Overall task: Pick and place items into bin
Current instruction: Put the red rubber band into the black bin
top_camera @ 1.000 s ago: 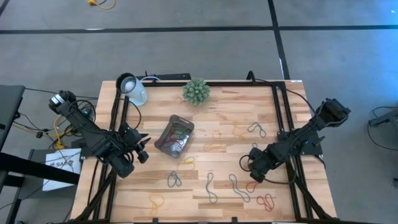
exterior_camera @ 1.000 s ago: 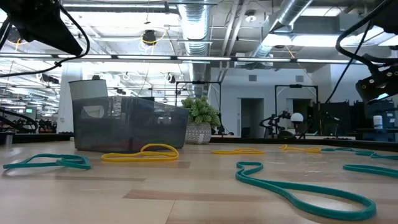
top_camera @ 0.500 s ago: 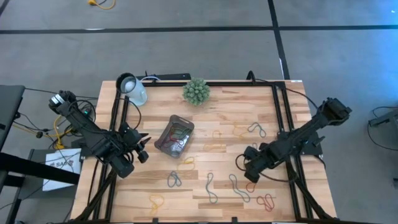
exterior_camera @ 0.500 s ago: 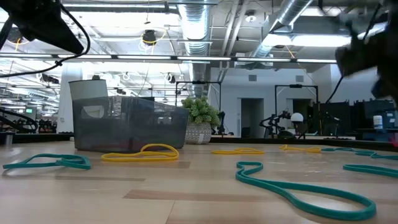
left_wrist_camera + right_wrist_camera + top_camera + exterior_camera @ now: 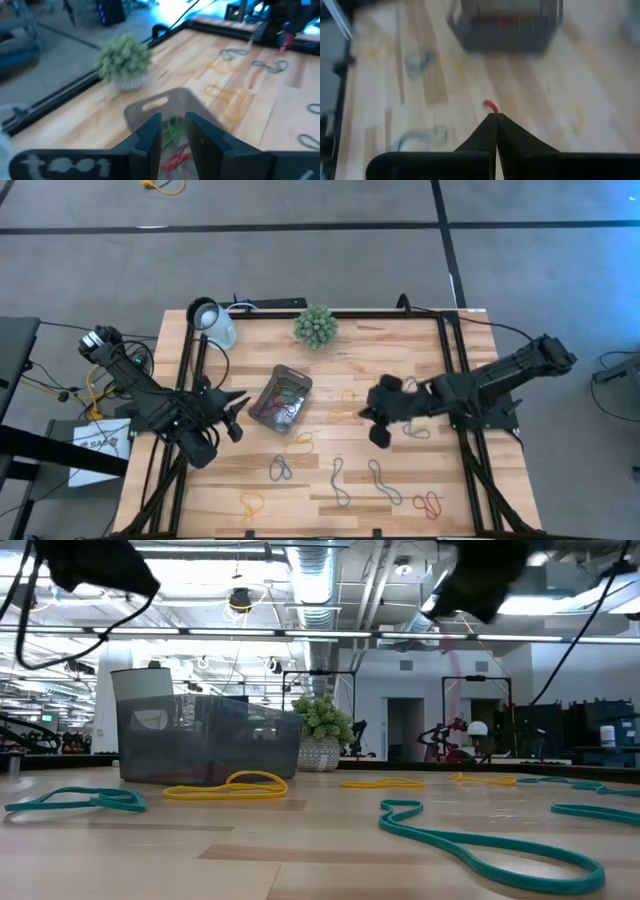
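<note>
The wooden table spreads under me, with the dark bin left of its middle, red and green loops already lying inside it. My right gripper hangs above the boards right of the bin, fingers pressed together on a red loop whose end pokes out at the tips. My left gripper waits just left of the bin, fingers a little apart, empty.

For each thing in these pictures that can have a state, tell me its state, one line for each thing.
right gripper: shut on a red band, raised above the table, facing the bin.
left gripper: fingers apart, empty, beside the bin.
bin: upright on the table, holding red and green bands.
bands on the table: lying flat, scattered, not yet collected.
plant ball: upright at the table's far edge.
</note>
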